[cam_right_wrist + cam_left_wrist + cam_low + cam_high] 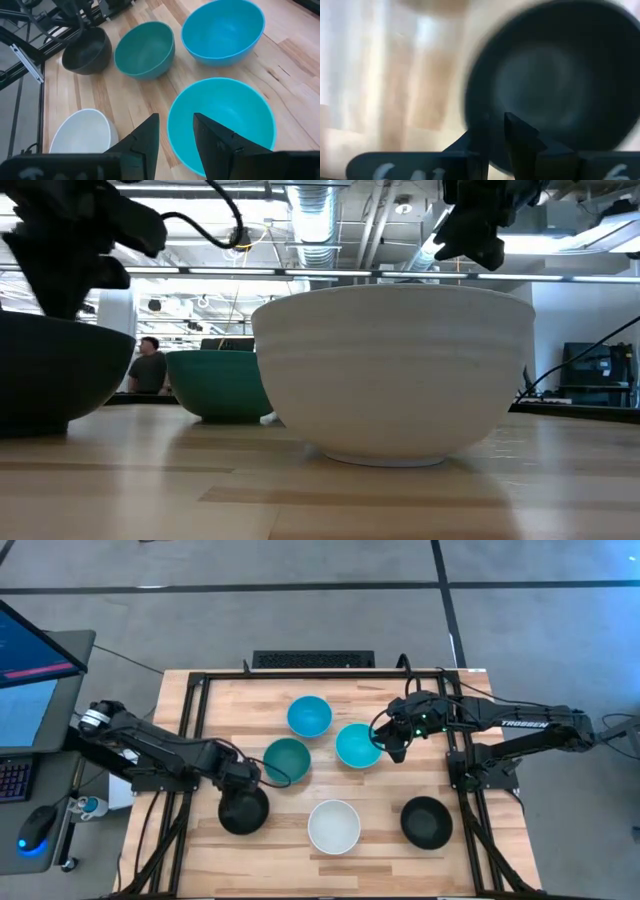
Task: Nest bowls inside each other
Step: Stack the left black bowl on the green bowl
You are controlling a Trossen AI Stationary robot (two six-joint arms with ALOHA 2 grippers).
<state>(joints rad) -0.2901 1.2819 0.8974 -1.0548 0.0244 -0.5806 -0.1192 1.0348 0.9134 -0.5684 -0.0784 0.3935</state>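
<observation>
We've got the left gripper at the rim of one black bowl, just left of the white bowl. The right gripper hangs over the cyan bowl's edge, fingers narrowly apart, holding nothing. Dark teal bowl, blue bowl sit behind white; second black bowl right of it.

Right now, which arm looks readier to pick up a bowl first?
Probably the left: the left gripper sits at the black bowl, fingers astride its rim. The right gripper hovers open beside the cyan bowl.
</observation>
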